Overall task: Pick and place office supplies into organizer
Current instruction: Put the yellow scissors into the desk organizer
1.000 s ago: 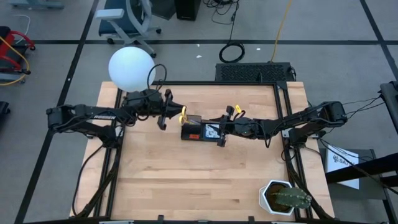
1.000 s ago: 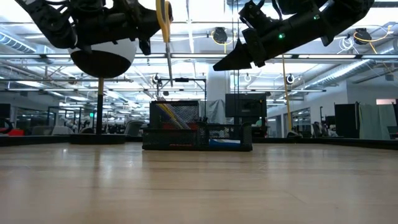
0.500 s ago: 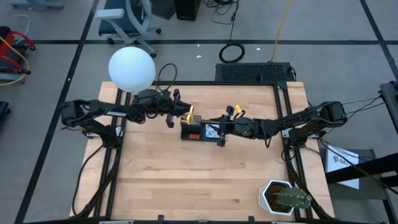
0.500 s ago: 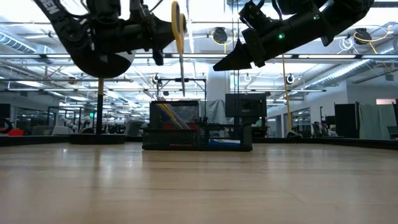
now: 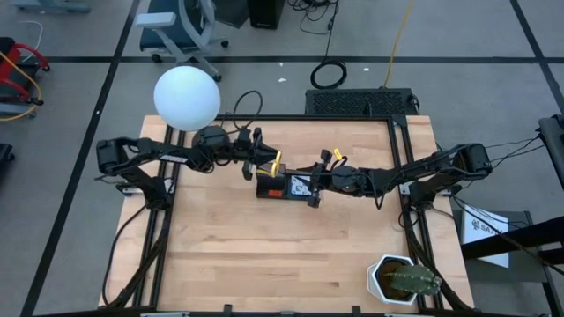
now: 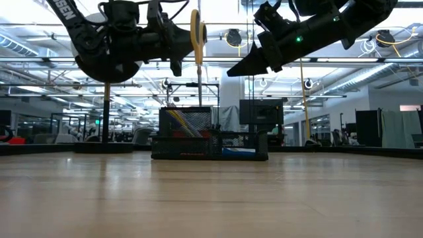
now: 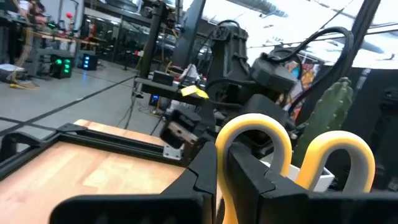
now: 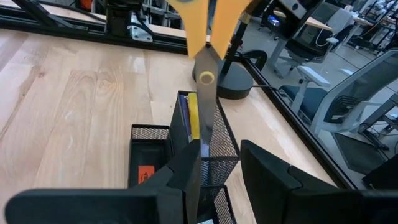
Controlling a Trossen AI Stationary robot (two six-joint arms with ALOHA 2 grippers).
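My left gripper (image 5: 262,163) hangs over the table's middle, shut on yellow-handled scissors (image 6: 197,53), whose blades (image 8: 205,93) point down above the taller mesh section (image 8: 208,146) of the black organizer (image 5: 282,186). Slim yellow and blue pens (image 8: 194,121) stand in that section. A blue item (image 6: 238,152) lies in the lower tray. My right gripper (image 8: 227,180) hovers part open above the organizer's right end, touching nothing. My left gripper pinches one yellow handle loop (image 7: 225,155) of the scissors, one finger (image 7: 249,171) inside the loop and the other (image 7: 204,171) outside it. The fingers come level from the table's left. The scissors are lifted clear and hang upright, handles up, blades down.
A lamp with a white globe (image 5: 186,97) and a round black base (image 8: 235,84) stands at the far left corner. A white potted cactus (image 5: 405,280) sits at the near right corner. Bare wood (image 5: 264,255) lies on the near side of the organizer.
My left gripper has carried the scissors toward the table's right, staying above the organizer's taller section. The scissors stayed upright with blades down. My right arm has kept still.
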